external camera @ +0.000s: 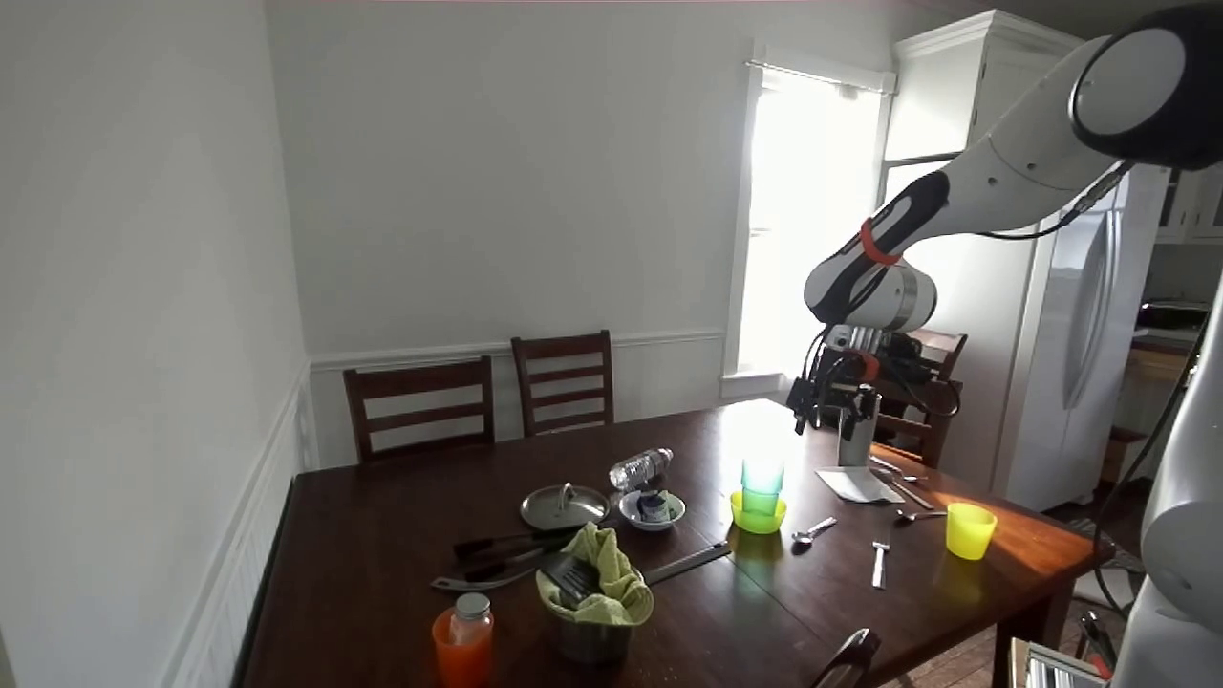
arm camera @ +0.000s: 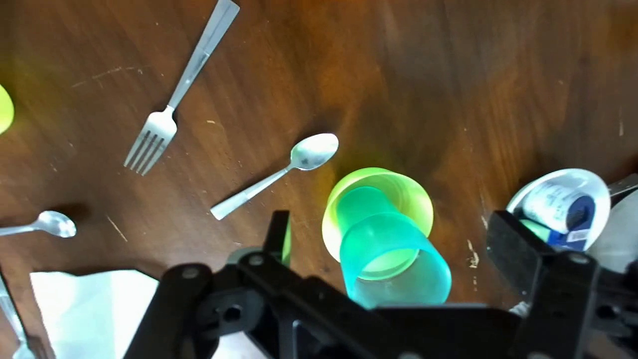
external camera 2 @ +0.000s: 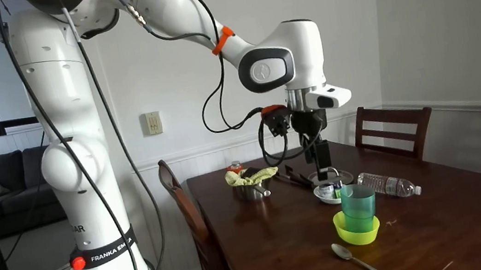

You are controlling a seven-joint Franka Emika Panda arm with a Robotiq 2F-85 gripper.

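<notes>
My gripper (arm camera: 391,229) stands open above the dark wooden table, nothing between its fingers; it also shows in both exterior views (external camera: 829,411) (external camera 2: 322,173). Below it, a translucent teal cup (arm camera: 384,234) stands upright inside a yellow-green bowl (arm camera: 417,204). In the wrist view the cup and bowl appear between the two fingers, but the gripper is apart from them and higher. Part of the cup's near rim is hidden by the gripper body. The same cup (external camera 2: 358,203) and bowl (external camera 2: 358,236) are in both exterior views.
Around the bowl lie a spoon (arm camera: 314,152), a fork (arm camera: 192,70) and white paper (arm camera: 94,309). A white dish (arm camera: 590,183) holds small containers. Farther off are a clear bottle (external camera: 641,469), a lid (external camera: 554,511), a pot with cloth (external camera: 588,642) and a yellow cup (external camera: 971,531).
</notes>
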